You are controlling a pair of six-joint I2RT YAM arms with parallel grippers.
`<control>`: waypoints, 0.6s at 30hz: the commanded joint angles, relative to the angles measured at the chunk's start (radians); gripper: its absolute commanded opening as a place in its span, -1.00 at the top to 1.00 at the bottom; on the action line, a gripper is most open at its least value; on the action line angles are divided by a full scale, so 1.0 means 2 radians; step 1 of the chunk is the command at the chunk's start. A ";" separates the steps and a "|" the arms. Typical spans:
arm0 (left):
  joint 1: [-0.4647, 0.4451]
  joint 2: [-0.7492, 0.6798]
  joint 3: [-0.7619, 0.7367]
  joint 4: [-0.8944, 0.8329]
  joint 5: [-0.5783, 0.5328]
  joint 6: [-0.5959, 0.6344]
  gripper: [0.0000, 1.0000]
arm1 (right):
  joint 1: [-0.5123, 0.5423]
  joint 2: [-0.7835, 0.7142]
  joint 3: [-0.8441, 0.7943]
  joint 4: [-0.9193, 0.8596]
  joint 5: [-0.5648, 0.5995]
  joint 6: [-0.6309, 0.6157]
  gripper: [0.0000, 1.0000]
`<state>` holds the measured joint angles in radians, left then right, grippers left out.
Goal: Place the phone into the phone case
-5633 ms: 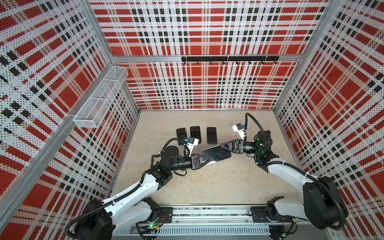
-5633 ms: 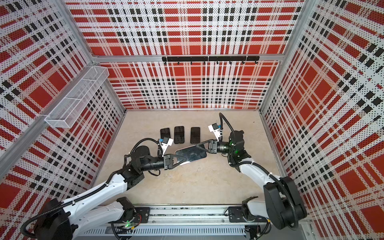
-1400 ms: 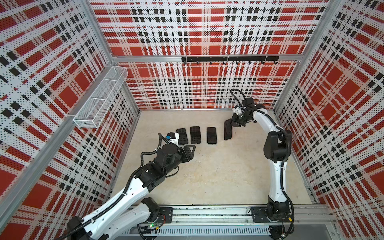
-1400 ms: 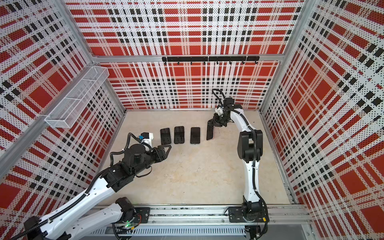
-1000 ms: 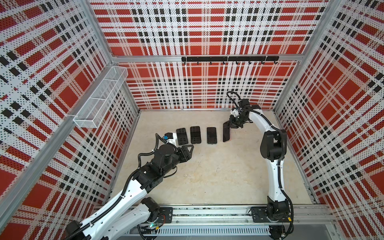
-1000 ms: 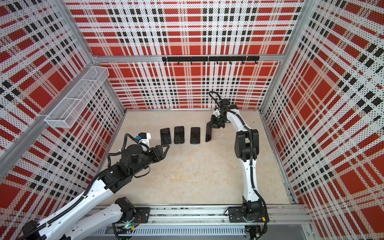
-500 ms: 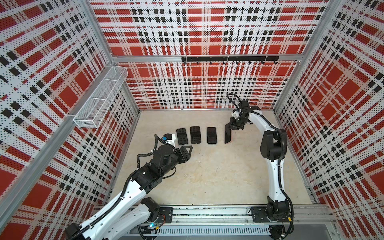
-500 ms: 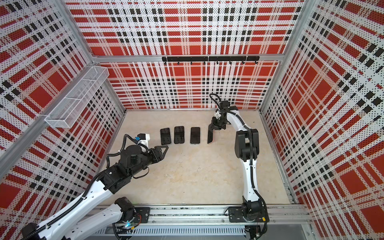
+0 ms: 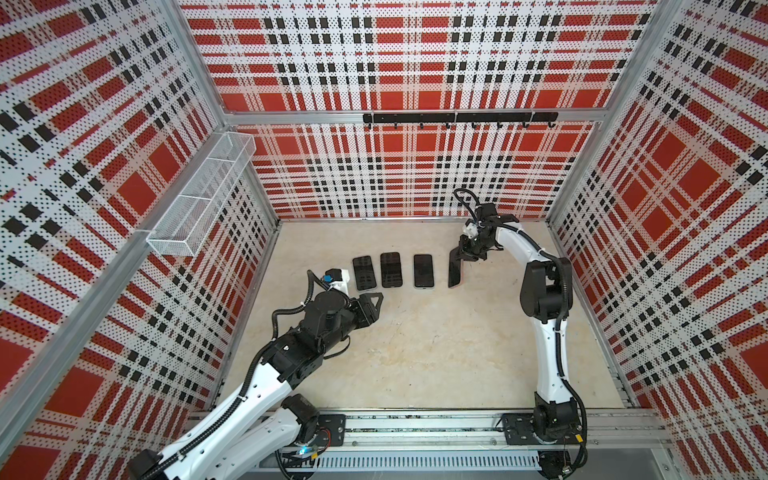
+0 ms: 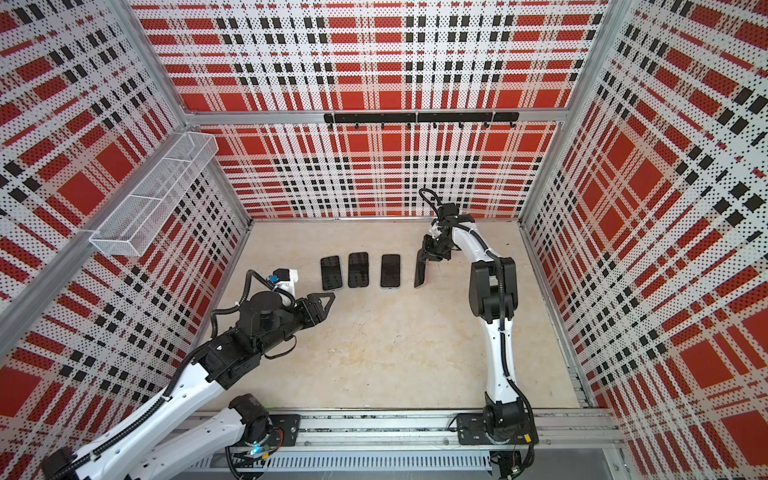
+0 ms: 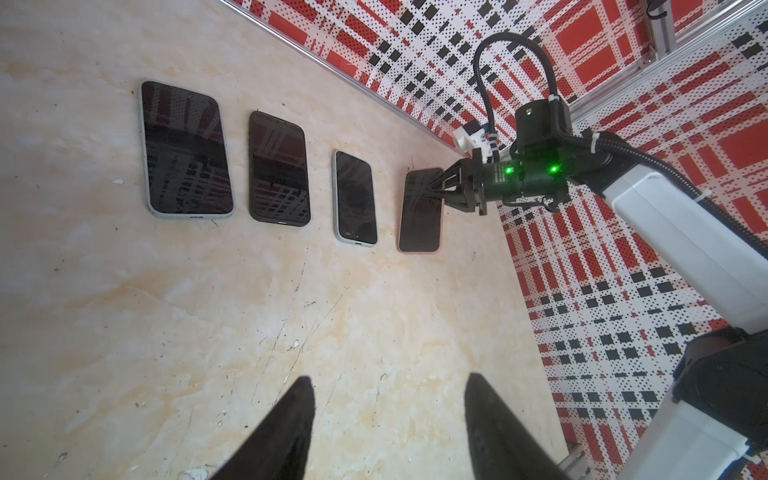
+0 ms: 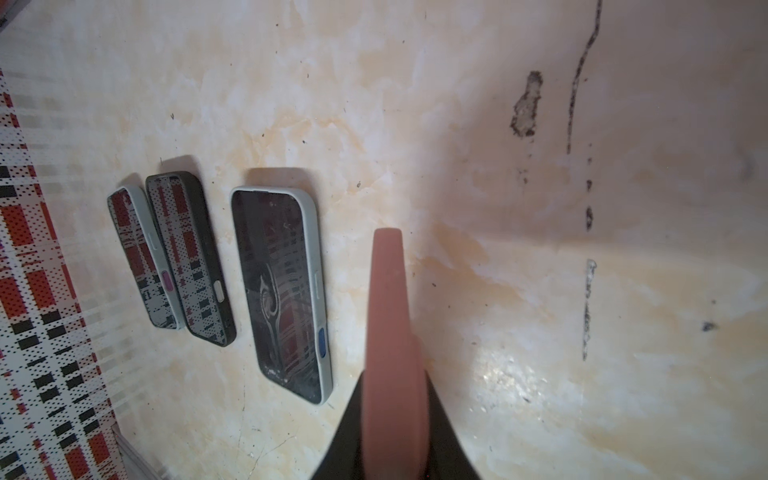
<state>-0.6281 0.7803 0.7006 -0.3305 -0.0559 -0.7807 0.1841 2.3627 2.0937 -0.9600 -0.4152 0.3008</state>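
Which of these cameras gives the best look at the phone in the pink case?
The left wrist view: the pink-cased phone shows most of its dark screen and its pink rim, with the right tool gripping one end. Both top views show only a small dark slab standing tilted; the right wrist view shows just its pink edge.

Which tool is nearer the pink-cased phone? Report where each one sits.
Right. The right tool grips the pink-cased phone at its end toward the back wall, holding it tilted on edge. The left tool hangs open, apart from it, near the opposite end of the row of phones.
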 commanded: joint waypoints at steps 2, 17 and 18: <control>0.006 -0.014 -0.007 -0.005 -0.002 -0.001 -0.21 | 0.004 -0.005 -0.011 0.013 0.007 0.006 0.47; 0.048 -0.048 0.045 -0.096 -0.076 0.049 -0.50 | -0.004 -0.095 -0.125 0.052 0.068 0.005 -0.03; 0.053 -0.051 0.050 -0.104 -0.090 0.058 -0.59 | -0.005 -0.107 -0.137 0.055 0.075 0.003 -0.05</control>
<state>-0.5491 0.7044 0.7479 -0.4713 -0.1299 -0.7254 0.1795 2.2551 1.8591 -0.8982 -0.3191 0.3264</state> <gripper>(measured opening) 0.775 0.518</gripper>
